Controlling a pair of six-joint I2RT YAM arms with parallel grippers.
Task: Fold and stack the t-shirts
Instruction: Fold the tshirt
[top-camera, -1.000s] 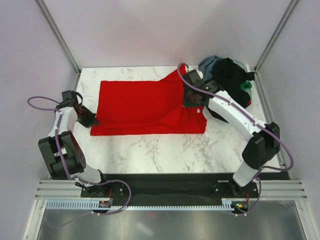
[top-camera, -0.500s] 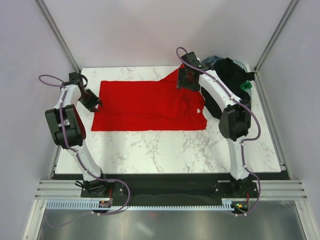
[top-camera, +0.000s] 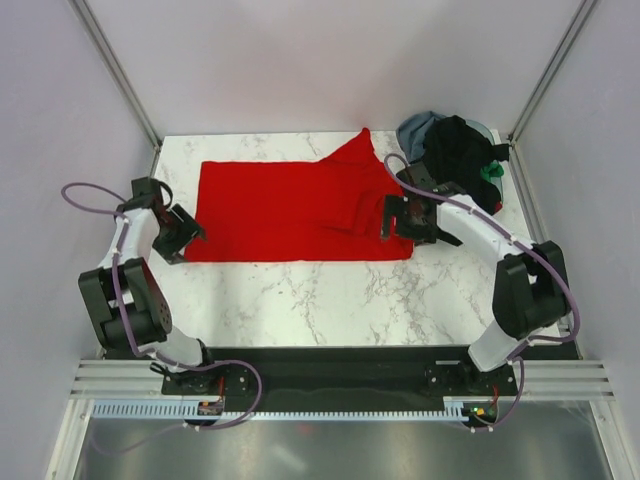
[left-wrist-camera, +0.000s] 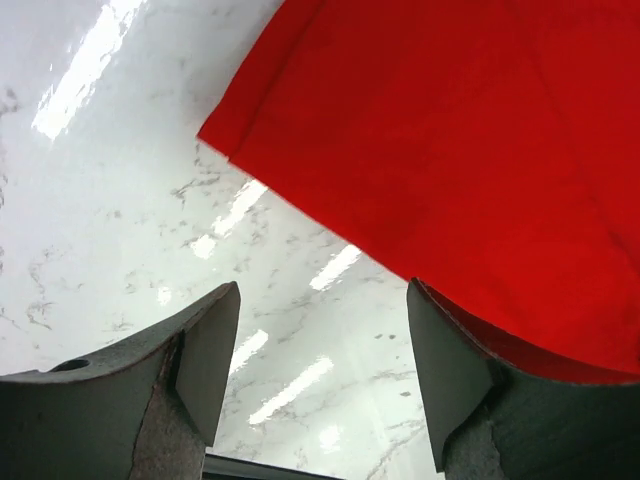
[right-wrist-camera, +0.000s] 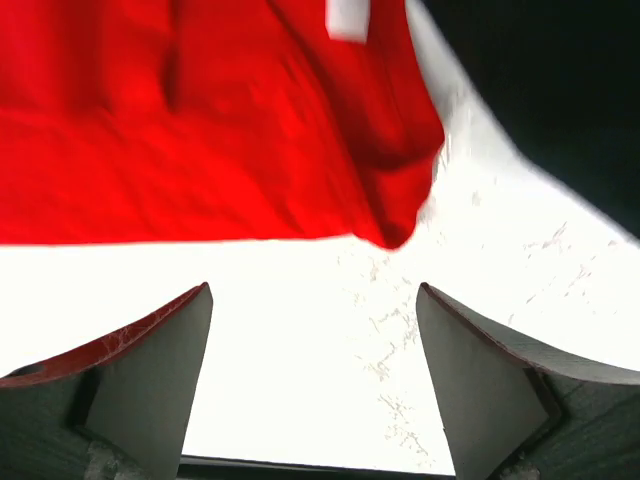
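From my remote station, I saw one white marbled surface (top-camera: 330, 300) carrying everything. One red t-shirt (top-camera: 280, 205) lay spread flat across its far half, partly folded, with one point of cloth reaching toward the far edge. In the far right corner sat one heap of other shirts. A black one (top-camera: 462, 150) lay on top, a grey-blue one (top-camera: 415, 128) showed behind it and a scrap of green (top-camera: 490, 171) showed at its right side. I counted four colours there, counting a bit of red, but the heap was too bunched for me to say how many garments it held.

Two arms were at work. The left end effector (left-wrist-camera: 325, 370) hung over bare marble just beside the red shirt's near left corner, its jaws wide apart with nothing between them. Its right finger (left-wrist-camera: 455, 385) overlapped the red hem in the wrist view, and I could not tell whether it touched. The right end effector (right-wrist-camera: 315, 380) stood at the shirt's near right corner, also spread wide and empty, with only white marble between its fingers.

One small white neck label (right-wrist-camera: 347, 15) showed in the right wrist view, cut off by the frame's top edge. A dark mass in that view's upper right was too blurred to identify.
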